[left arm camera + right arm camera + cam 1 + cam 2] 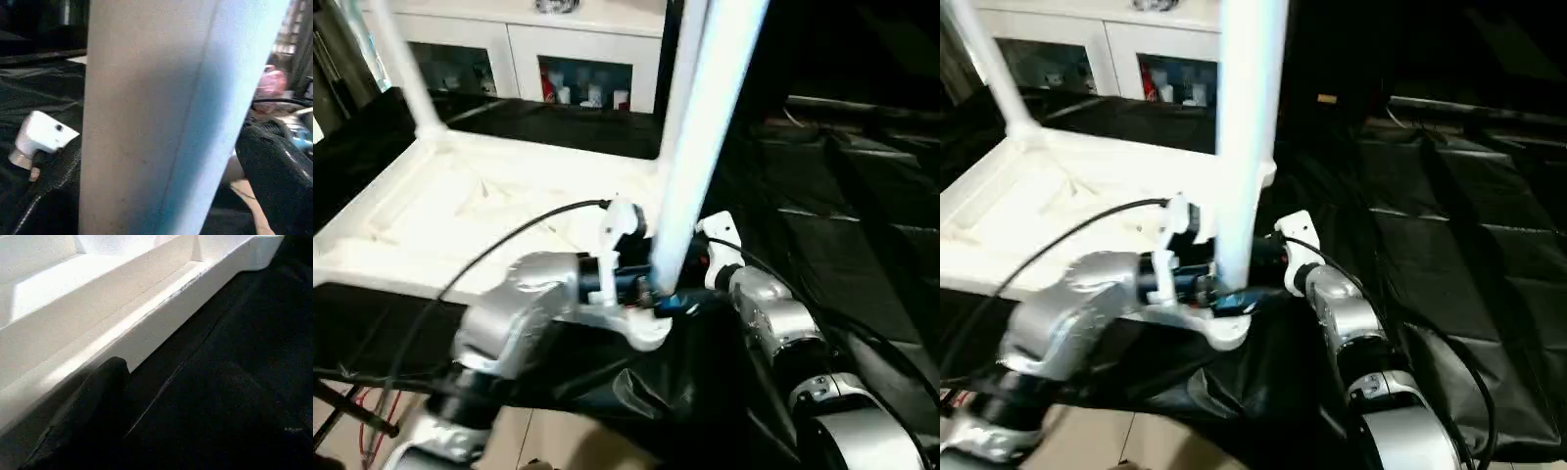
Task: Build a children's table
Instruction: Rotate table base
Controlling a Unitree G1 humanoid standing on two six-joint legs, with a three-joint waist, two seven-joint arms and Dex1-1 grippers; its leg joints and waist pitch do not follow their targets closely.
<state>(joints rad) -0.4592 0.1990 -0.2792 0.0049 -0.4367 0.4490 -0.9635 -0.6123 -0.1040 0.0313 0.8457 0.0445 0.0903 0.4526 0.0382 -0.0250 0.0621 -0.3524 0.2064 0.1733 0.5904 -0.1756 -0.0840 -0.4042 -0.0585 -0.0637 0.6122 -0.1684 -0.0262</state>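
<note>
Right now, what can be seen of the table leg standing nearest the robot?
The near leg is a long, smooth white plastic tube, standing roughly upright and running out of the picture's top. Its lower end sits at the near right corner of the upside-down tabletop. The left claw is right at its base, with the right arm close beside it.

A white cabinet (548, 44) with glass doors stands behind; black sheeting (862, 225) covers the floor, pale tiles (558, 441) near.
</note>
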